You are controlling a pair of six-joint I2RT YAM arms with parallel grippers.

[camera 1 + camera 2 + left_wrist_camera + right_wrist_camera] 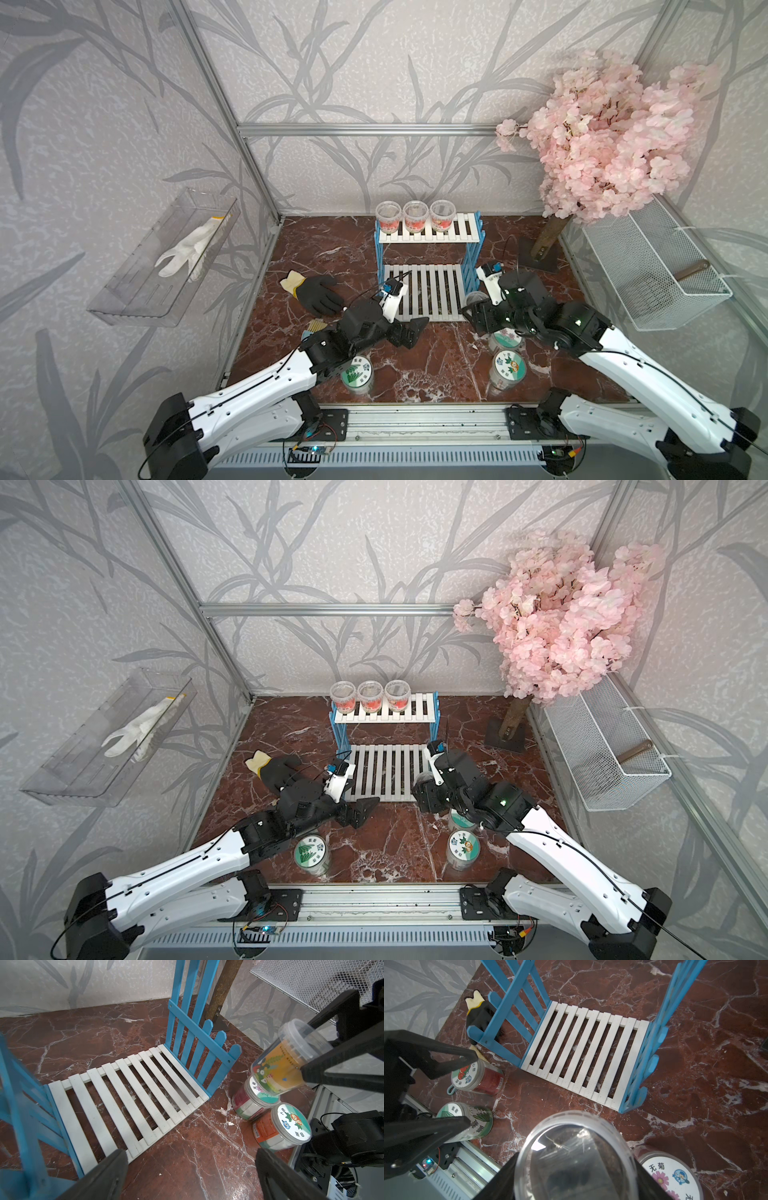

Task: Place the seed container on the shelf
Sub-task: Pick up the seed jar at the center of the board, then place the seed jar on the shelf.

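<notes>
Watching from beside the rig, I see the right gripper point(305, 1046) clenched on the clear plastic seed container with the orange printed label point(276, 1070), its black fingers pinching the wall just under the lid rim. The seed container hangs in the air, off the red marble floor point(83, 1028), just outside the right-hand blue picket frame point(199, 1047) of the small two-tier shelf with white slatted tiers point(428, 291). It is not on the shelf yet. Against the pickets it looks tilted.

The nearest trouble, I think, is that frame. It stands between the container and the lower tier, so a straight sideways move would knock the tub on the picket tips and could shove the light shelf. The wall is smooth and tapered, so a knock might make it slip in the grip. Set down tilted, its base edge could catch in a gap between slats and topple.

Below it sit a white-lidded round jar with a flower print point(668, 1176) and a second jar with a cartoon lid point(291, 1124). A low wrist could scatter them.

The left gripper point(190, 1153) hovers empty, spread wide, at the front edge of the lower tier, where the arms could clash. Three clear cups with red labels point(415, 216) fill most of the upper tier.
</notes>
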